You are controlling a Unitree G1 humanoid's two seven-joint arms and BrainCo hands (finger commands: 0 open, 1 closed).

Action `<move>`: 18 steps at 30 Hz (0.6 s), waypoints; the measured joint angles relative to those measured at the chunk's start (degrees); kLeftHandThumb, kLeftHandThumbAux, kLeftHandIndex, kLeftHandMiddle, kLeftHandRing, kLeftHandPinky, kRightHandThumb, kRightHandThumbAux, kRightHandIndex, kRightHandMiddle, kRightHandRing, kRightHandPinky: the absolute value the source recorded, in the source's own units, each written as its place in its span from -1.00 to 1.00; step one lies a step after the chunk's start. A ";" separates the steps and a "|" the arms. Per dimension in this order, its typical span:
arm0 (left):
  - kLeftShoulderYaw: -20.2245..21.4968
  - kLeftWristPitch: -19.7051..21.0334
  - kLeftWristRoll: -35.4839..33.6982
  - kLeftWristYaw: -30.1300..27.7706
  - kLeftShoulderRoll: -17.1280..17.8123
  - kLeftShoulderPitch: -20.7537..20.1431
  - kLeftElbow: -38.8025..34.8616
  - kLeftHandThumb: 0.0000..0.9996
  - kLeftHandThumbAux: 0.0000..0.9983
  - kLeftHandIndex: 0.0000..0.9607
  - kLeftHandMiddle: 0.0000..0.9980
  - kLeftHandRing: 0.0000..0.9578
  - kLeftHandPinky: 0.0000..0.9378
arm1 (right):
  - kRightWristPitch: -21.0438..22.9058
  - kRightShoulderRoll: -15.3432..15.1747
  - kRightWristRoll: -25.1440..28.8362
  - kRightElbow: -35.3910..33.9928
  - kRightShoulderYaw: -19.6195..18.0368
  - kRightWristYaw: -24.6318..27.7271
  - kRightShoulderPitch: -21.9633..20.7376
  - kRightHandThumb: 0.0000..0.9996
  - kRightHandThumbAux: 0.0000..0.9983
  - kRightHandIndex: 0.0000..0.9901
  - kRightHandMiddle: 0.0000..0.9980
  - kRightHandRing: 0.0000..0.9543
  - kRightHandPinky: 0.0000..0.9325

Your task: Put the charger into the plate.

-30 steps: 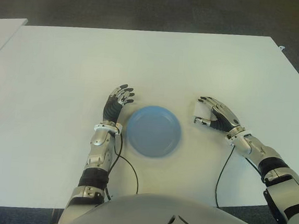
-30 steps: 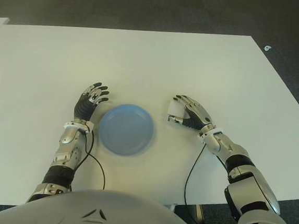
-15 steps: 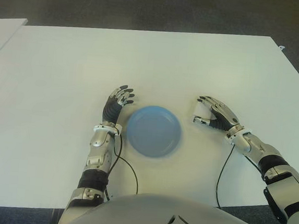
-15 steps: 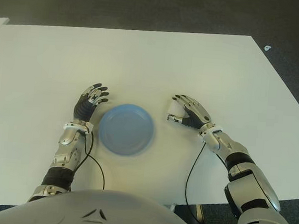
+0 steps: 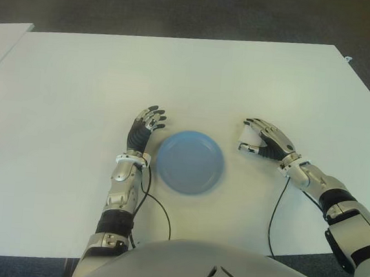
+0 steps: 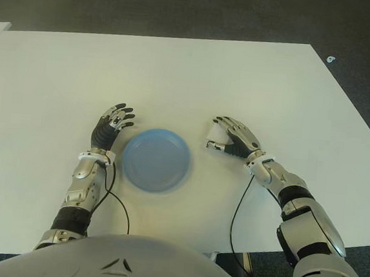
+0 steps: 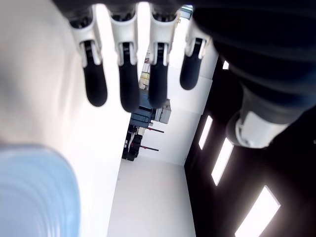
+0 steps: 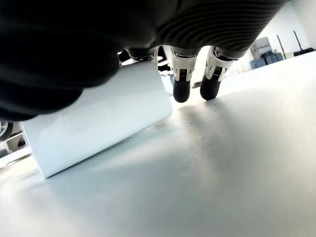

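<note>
White charger (image 8: pixel 94 123) was between open right hand (image 5: pixel 266 140) fingers (image 8: pixel 181 86), resting on the tabletop (image 5: pixel 178 73), right of the blue plate (image 5: pixel 189 161) — not yet lifted for transfer. Left hand (image 5: pixel 146 126) sat left of plate, fingers spread, empty.

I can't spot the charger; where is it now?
The white charger is between the right hand's open fingers, right of the blue plate, on the table.

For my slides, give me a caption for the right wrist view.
Right hand is open around the white charger, resting on the white table.
</note>
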 measured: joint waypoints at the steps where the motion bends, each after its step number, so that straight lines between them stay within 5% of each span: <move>1: 0.03 0.16 -0.08 0.00 0.00 0.01 -0.10 -1.00 0.08 -0.48 -0.40 -0.33 -0.24 | 0.00 0.00 -0.07 0.14 0.18 -0.15 -0.13 -0.45 -0.57 -1.00 -1.00 -1.00 -0.97; 18: 0.57 1.93 -2.11 0.00 -0.01 0.08 -1.06 -1.00 0.07 -0.45 -0.37 -0.31 -0.23 | 2.55 -0.58 -2.69 2.13 6.06 -1.58 -3.81 -0.62 -0.56 -1.00 -1.00 -1.00 -0.92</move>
